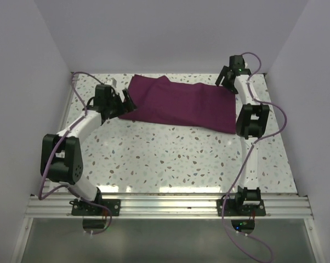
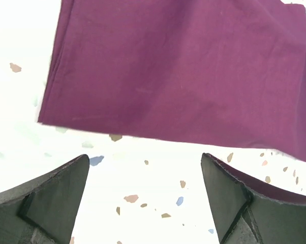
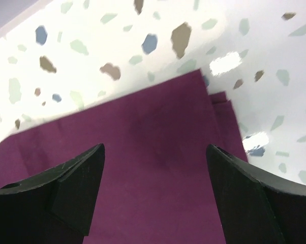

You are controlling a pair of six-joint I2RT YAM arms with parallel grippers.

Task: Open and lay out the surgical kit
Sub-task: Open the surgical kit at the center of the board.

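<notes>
Maroon cloth wrap (image 1: pixel 181 104) folded flat; L end effector (image 2: pixel 144 158) & R end effector (image 3: pixel 154 148) jaws apart.

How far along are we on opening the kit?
Nothing looks done: the maroon wrap lies folded on the table, none of its contents showing. In hand: left fingers open at its left edge, right fingers open above its far right corner, neither gripping. Left: grasp, unfold, lay everything out.

- Top view: bright, even, soft light.
- Left wrist: the white speckled stone bench (image 2: pixel 158 157) is washed out.
- Right wrist: glare patches on it; black fingers (image 3: pixel 66 193) sharp.
</notes>
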